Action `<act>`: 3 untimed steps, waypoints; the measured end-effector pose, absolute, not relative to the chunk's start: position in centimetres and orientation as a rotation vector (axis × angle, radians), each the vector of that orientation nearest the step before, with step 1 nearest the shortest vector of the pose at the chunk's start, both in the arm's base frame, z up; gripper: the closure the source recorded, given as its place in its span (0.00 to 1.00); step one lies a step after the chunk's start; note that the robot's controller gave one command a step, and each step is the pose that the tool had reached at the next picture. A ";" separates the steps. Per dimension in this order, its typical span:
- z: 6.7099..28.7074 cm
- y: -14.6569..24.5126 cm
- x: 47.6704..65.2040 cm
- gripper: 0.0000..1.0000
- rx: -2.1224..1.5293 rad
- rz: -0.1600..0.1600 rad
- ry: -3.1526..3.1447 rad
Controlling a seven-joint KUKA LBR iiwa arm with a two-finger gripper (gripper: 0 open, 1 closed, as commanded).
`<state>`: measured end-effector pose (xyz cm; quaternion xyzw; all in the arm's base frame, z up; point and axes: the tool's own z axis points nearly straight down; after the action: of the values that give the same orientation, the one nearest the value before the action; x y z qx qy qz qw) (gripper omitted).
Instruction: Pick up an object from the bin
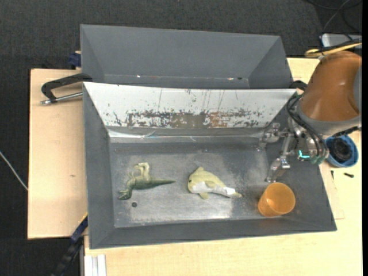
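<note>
A scuffed grey metal bin [98, 154] sits on a light wooden tabletop. At three o'clock the gripper [279, 165] hangs just beside an orange cup [276, 200] at five o'clock, probably its target; open or closed cannot be told. A pale yellow soft toy [207, 184] lies centre, a green lizard [141, 183] at eight o'clock.

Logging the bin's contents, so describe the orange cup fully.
The orange cup is a small round tumbler, plastic by its look, plain and slightly translucent. Its open mouth faces the camera. It sits alone on the floor of the bin, near the view's lower right corner. The claw hangs just behind it; contact cannot be judged.
</note>
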<state>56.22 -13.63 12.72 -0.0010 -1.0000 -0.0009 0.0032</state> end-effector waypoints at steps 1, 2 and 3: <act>7.5 -12.6 50.7 0.00 0.635 0.003 -3.112; 10.2 -3.8 52.2 0.00 0.712 -0.005 -3.071; 10.2 0.5 53.1 0.00 0.425 -0.004 -3.120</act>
<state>53.11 0.46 10.15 0.1349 -0.9909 -0.0011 -0.0033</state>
